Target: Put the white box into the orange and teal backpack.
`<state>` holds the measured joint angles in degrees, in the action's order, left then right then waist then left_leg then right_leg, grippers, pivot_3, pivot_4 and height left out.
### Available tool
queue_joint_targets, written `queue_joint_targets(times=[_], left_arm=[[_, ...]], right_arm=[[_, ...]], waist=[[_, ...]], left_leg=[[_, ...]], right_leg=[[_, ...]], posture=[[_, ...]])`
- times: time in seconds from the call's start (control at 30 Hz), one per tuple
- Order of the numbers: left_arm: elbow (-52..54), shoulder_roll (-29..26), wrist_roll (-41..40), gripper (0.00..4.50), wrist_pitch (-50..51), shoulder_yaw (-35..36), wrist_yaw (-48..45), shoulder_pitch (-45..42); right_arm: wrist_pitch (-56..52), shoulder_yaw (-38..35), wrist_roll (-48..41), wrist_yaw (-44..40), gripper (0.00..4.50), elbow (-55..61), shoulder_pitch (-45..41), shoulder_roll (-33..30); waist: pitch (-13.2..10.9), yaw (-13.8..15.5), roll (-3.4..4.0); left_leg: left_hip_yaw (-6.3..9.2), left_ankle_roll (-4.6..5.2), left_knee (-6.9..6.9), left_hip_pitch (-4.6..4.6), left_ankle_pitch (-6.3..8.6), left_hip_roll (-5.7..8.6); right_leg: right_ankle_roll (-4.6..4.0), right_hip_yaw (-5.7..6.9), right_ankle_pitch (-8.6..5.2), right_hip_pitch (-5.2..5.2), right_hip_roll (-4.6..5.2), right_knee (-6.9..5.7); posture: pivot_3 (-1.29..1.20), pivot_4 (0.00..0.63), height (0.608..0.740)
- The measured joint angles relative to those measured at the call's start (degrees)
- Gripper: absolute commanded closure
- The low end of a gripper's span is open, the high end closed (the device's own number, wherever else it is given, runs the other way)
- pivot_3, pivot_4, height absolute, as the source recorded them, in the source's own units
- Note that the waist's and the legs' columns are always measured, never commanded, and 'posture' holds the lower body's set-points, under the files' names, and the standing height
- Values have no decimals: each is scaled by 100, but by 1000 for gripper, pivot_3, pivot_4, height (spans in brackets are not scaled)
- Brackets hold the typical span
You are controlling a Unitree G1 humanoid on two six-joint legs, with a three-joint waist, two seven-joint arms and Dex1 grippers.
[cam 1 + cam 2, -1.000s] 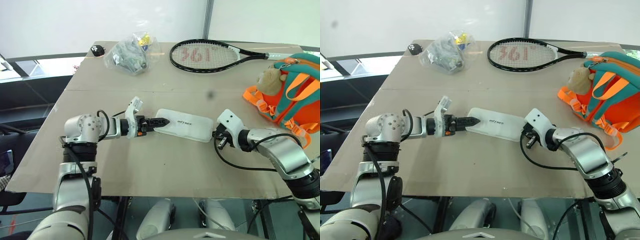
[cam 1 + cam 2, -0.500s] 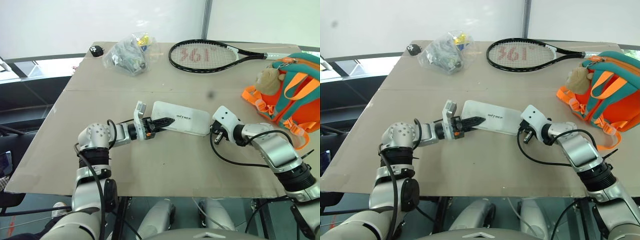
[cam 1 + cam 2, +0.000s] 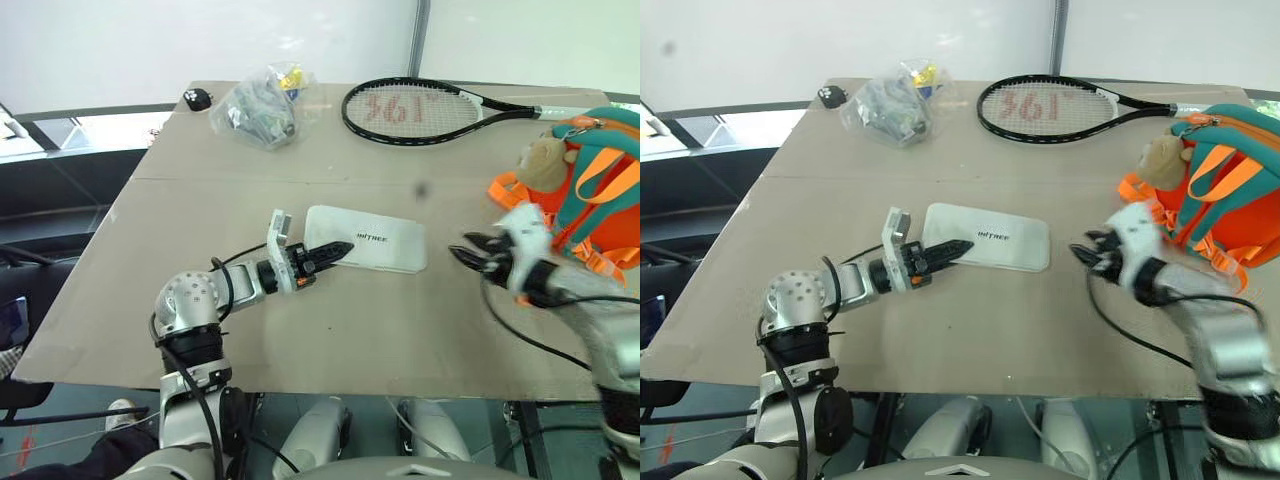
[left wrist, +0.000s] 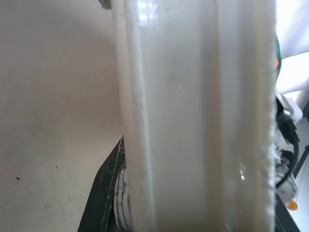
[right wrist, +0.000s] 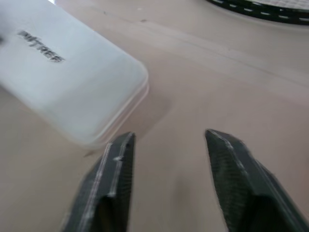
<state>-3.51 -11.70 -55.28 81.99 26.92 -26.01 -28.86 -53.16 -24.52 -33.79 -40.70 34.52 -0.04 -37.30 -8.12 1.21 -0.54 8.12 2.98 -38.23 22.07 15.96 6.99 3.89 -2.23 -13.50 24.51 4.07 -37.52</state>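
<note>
The white box (image 3: 372, 253), flat with dark lettering, is held a little above the table's middle. My left gripper (image 3: 338, 252) is shut on its left end, and the box (image 4: 193, 121) runs between the fingers (image 4: 108, 193) in the left wrist view. My right gripper (image 3: 464, 250) hovers open to the right of the box, apart from it, with nothing between its fingers (image 5: 113, 183). The orange and teal backpack (image 3: 605, 185) stands at the table's right edge, a tan plush toy (image 3: 541, 160) hanging on its front, just beyond the right gripper.
A black tennis racket (image 3: 420, 108) lies at the back of the table. A clear bag of small items (image 3: 256, 110) and a small black object (image 3: 197, 97) sit at the back left. The table's front edge (image 3: 330, 385) runs close below the arms.
The left gripper closed on the box's left end. The right gripper let go of the right end, opened and drew away to the right and up. The box turned slightly.
</note>
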Motion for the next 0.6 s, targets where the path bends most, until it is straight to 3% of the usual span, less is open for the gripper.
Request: queue_joint_targets(times=[0.07,0.2,0.27,0.4,0.53,0.6], left_arm=[[60,72,-59,3414,0,91,176,4],[190,282,-216,3414,1,126,479,4],[255,326,-271,3414,-1,123,548,-3],[362,341,-342,3414,-52,37,634,-25],[544,456,-354,3414,-147,-159,707,-34],[690,446,-375,3414,-178,-183,779,11]], right_arm=[[-447,-829,-528,-184,19,291,510,-323],[-943,-2114,-836,-114,0,243,1005,-740],[-1007,-2198,-758,60,0,103,990,-903],[-1030,-1620,-418,871,0,-524,-34,-876],[-562,-376,391,2069,0,-1563,-1759,-204],[-190,51,717,2394,507,-2037,-2286,33]], waist=[[0,-13,0],[-3,-46,-5],[-3,-47,-5],[-4,-65,-10],[-8,-66,-9],[-8,-25,-9]], left_leg=[[-1,1,-3,-7,0,0],[-20,0,-4,-32,1,-2],[-21,-1,-5,-37,1,-4],[-31,-1,-7,-37,0,-4],[-39,-2,-4,-28,-1,-5],[-34,-2,0,-10,-1,-6]], right_leg=[[0,-2,0,-9,1,-2],[0,-18,0,-22,-1,-19],[0,-17,0,-26,-2,-20],[0,-22,0,-25,-1,-20],[-1,-25,1,-9,4,-24],[-1,-19,0,10,2,-22]], posture=[[0,150,739],[0,150,739],[0,150,739],[0,150,739],[0,150,739],[0,150,739]])
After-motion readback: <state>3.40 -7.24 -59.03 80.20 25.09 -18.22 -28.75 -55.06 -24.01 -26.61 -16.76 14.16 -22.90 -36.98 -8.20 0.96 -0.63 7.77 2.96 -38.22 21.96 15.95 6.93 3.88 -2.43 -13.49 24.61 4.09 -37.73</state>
